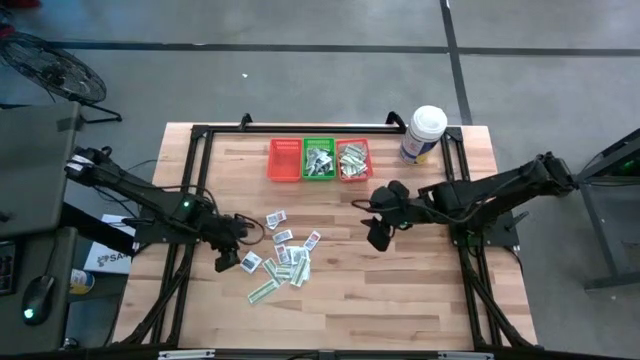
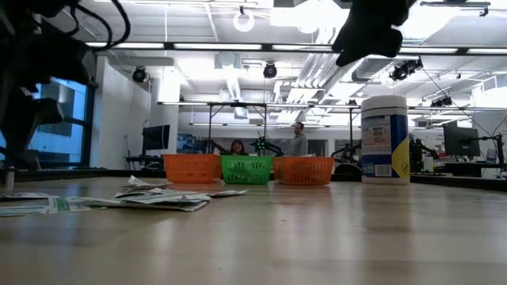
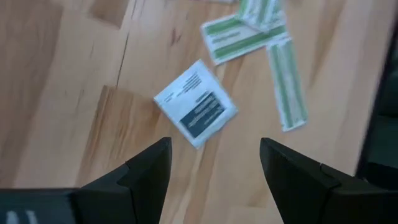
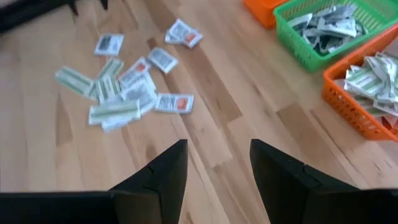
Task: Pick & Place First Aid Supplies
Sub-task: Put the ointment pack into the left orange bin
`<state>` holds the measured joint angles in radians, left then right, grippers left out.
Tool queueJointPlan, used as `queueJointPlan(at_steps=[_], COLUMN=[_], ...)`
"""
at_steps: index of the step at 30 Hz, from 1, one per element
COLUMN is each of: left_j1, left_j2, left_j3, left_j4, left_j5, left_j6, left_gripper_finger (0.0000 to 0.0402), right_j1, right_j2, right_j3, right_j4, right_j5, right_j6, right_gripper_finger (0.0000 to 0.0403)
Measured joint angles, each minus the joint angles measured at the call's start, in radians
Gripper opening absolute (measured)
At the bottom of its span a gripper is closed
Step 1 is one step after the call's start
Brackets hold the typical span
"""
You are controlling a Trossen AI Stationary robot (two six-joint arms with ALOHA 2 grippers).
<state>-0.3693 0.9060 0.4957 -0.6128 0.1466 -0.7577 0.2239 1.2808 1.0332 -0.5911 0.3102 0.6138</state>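
Left gripper (image 3: 214, 165) hovers, fingers apart and empty, over a white packet (image 3: 196, 111) on the bench (image 1: 400, 290); right gripper (image 4: 217, 163) waits likewise spread.

The floor (image 1: 300, 80) is grey concrete crossed by dark lines. A fan (image 1: 50, 65) with a black wire guard lies on it, beyond the table's far left corner. The wooden table (image 1: 400, 290) has a pale plank top. In the low view, the room behind is a large workshop with bright ceiling lights (image 2: 244, 17), exposed pipes, a window (image 2: 67, 119) at left, monitors (image 2: 156, 138) and two people (image 2: 295, 139) far off.
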Motion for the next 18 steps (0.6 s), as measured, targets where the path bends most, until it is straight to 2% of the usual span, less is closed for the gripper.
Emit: queueJointPlan(at_steps=[4,12,18], left_j1=[0.003,0.006,0.124], left_j2=[0.065,0.161,0.255], left_j3=[0.009,0.069,0.083], left_j4=[0.029,0.069,0.131], left_j5=[-0.016,-0.341,-0.359], left_j6=[-0.065,-0.19,-0.242], left_gripper_finger=[0.024,0.024,0.024], right_j1=[0.03,0.067,0.067], right_j2=[0.0,0.0,0.0], right_j3=[0.0,0.0,0.0], right_j4=[0.0,0.005,0.016], right_j5=[-0.002,0.026,0.02], right_j6=[0.01,0.011,-0.019], right_gripper_finger=[0.0168,0.0168,0.0168])
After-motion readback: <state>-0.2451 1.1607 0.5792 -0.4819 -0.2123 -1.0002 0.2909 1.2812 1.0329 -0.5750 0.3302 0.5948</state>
